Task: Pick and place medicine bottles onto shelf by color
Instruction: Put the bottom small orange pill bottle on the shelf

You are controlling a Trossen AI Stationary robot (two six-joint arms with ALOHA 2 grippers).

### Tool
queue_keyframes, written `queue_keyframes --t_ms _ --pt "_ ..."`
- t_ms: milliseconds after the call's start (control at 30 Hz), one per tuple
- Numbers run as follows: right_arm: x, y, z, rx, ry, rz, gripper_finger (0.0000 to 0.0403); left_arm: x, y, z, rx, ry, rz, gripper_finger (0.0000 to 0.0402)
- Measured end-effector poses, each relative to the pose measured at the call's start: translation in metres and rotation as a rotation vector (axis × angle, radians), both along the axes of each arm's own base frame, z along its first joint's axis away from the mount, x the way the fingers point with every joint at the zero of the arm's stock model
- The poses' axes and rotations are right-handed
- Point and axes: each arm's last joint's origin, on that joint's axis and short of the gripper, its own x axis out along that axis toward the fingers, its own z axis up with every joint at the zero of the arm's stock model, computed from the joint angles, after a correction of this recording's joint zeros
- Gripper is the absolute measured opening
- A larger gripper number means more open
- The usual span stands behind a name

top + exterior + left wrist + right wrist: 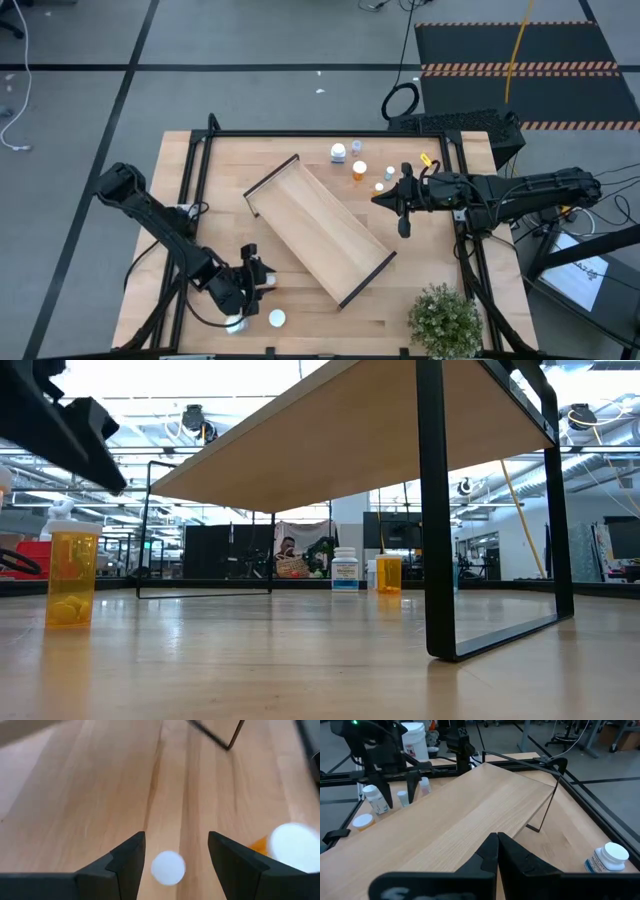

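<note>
No medicine bottles are seen on the shelf (320, 232) so far: a white-capped bottle (168, 867) is framed between the spread left end effector (176, 857), while the right end effector (497, 851) is pressed together.

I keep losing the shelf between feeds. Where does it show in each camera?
High view: the shelf lies diagonally at the table's centre.
Low view: its board spans overhead, seen from beneath.
Left wrist view: only a strip of its board shows at top left, and part of a leg at the top.
Right wrist view: its board fills most of the picture.
Shared landmark: its thin dark leg frame.
</note>
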Motion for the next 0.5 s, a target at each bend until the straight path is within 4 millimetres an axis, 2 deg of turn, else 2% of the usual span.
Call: queue_keyframes --t_ms 167,500 --pt "0.000 0.000 0.000 0.000 0.000 0.000 0.0000 0.002 -0.002 -0.014 0.015 0.054 0.006 0.0216" --pt "0.000 0.000 0.000 0.000 0.001 0.000 0.0000 0.004 -0.004 -0.028 0.050 0.100 0.016 0.0216"
